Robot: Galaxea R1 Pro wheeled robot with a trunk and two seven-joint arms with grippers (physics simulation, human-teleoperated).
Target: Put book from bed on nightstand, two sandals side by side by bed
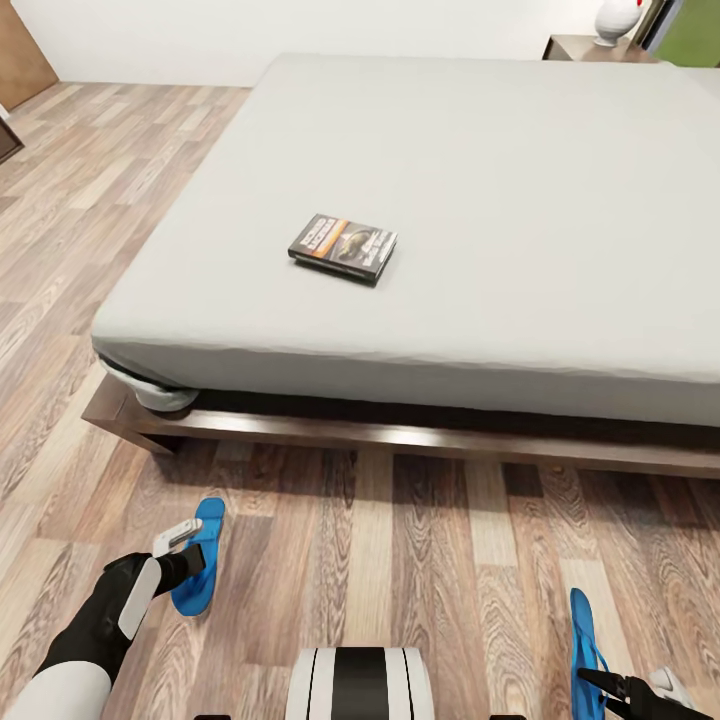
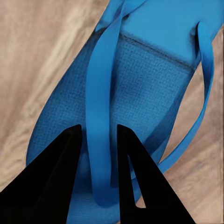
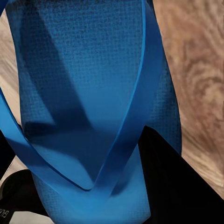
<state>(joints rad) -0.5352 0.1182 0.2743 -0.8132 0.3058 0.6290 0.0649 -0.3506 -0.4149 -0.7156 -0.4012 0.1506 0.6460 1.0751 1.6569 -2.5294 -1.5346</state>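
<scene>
The book [image 1: 343,247] lies flat on the pale mattress of the bed [image 1: 480,150], near its front-left part. Above the wood floor before the bed, my left gripper [image 1: 193,562] is shut on the strap of one blue sandal [image 1: 205,560]. In the left wrist view, the two black fingers [image 2: 60,163] pinch that sandal's [image 2: 144,93] middle strap. My right gripper [image 1: 603,682] is shut on the other sandal [image 1: 584,640], which shows edge-on at the lower right. In the right wrist view a black finger [image 3: 163,177] lies against this sandal's [image 3: 84,70] sole and strap.
A nightstand [image 1: 585,47] stands past the bed's far right corner with a white object [image 1: 615,18] on it. The dark bed frame [image 1: 400,435] juts out low along the front. My base [image 1: 360,685] is at the bottom middle. A brown door [image 1: 20,50] is at the far left.
</scene>
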